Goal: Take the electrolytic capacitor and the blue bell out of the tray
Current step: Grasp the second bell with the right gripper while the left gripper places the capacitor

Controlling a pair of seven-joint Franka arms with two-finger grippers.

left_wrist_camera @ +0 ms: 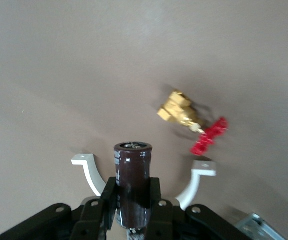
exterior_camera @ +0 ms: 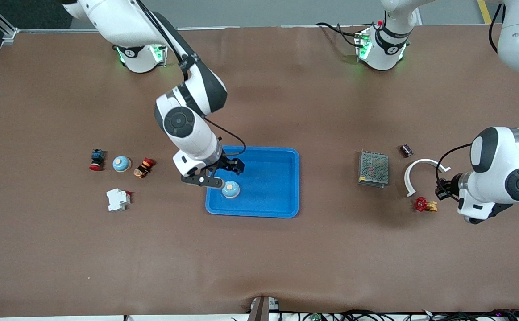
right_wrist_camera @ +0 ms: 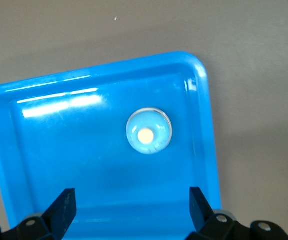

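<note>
Hovering spread wide over the glossy bright blue plastic tray [right_wrist_camera: 13,165] and its domed blue bell [right_wrist_camera: 149,131], the right gripper [right_wrist_camera: 131,207] holds nothing, while the left gripper [left_wrist_camera: 132,200] pinches a dark brown cylindrical capacitor [left_wrist_camera: 132,175].

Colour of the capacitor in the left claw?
Dark brown capacitor, silvery top, in the left claw; left wrist view shows it best.

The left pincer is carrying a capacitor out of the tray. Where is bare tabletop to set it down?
Open table lies between the tray and the mesh box, and nearer the front camera than both. Crowded: around the white arc and red valve, under the left pincer holding the capacitor.
</note>
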